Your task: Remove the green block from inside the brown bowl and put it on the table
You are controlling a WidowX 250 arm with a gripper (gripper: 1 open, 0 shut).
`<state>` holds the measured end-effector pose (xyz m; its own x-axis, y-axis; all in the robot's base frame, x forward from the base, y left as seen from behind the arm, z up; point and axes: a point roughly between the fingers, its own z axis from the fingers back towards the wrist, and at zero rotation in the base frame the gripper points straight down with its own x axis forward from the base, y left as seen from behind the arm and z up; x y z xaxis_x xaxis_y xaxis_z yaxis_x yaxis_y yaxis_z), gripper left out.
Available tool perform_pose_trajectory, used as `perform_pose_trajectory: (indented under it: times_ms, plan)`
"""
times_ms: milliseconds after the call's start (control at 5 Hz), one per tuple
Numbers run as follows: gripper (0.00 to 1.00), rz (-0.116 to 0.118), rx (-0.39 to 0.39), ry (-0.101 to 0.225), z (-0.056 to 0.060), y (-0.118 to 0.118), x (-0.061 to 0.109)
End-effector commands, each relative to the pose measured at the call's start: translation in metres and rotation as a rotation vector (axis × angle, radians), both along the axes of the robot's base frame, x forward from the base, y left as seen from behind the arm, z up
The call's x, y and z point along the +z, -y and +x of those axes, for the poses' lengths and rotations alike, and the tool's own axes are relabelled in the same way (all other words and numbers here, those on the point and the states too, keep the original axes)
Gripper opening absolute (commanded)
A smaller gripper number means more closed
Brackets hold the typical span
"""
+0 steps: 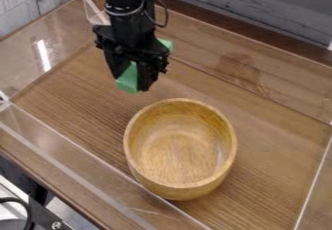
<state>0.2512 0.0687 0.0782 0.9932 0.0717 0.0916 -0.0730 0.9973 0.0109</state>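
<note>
Black metal and plastic are making up the robot arm, which is reaching down from the top of the view, left of centre, and ending in a claw. Low clear walls are edging the table; one is running down the left side, slanting toward the bottom centre, and another is crossing behind, at the upper right. Bare wood grain is stretching between the claw and the left wall, and a broader bare stretch is lying to the right of the claw, reaching toward the right-hand edge. Nearer the camera, the brown bowl is sitting upright, its thick rim standing just below and to the right of the claw, with its inside showing bare wood.

The green block is sitting between the fingertips, outside the bowl and up and to the left of its rim. The claw is holding it, the jaws closed on its sides and standing apart by its width. The block is tilting, its lower end pointing down toward the table; whether that end is touching the wood is hard to tell. Another green piece is showing behind the arm, to the right, partly hidden.
</note>
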Motion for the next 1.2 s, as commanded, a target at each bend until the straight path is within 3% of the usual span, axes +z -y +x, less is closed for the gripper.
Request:
perform_pose_trajectory:
  times_ms: [0, 1000]
  plan:
    - [0.00, 0.024, 0.002, 0.065, 0.015, -0.010, 0.010]
    - [0.00, 0.042, 0.014, 0.082, 0.030, -0.027, -0.014]
